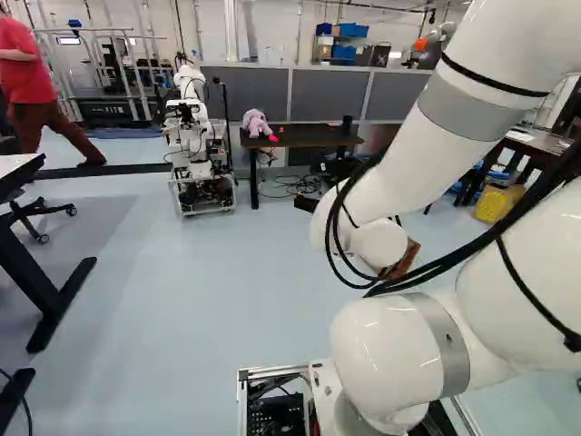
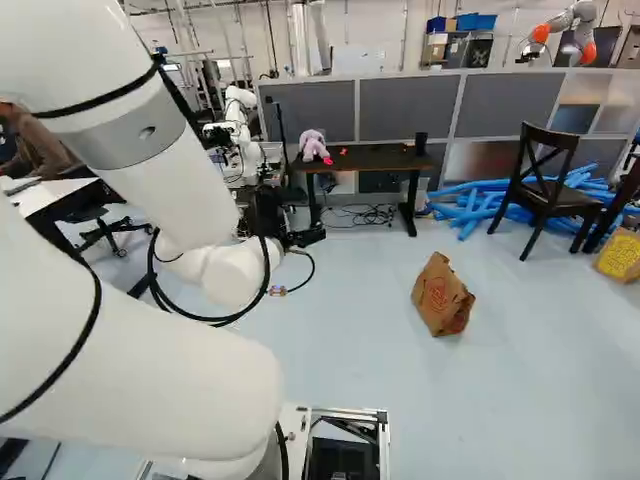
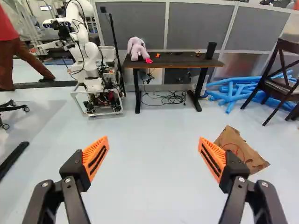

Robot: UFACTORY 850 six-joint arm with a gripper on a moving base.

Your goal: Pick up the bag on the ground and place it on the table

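One crumpled brown paper bag (image 2: pixel 441 296) sits on the pale blue floor (image 2: pixel 350 340), beyond and outside one finger of the black, orange-padded gripper (image 3: pixel 153 140). Its fingers stand wide apart, holding nothing, presumably to admit the bag's bulk. Farther ahead, the dark-topped table (image 3: pixel 182 59), the intended destination, bears a pink plush toy (image 3: pixel 136 48).

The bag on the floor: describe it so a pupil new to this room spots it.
Start at the dark table before the grey partitions. On the floor, nearer you than table or chair, is a crumpled brown paper bag with a round reddish mark. The tubes beyond it are blue.
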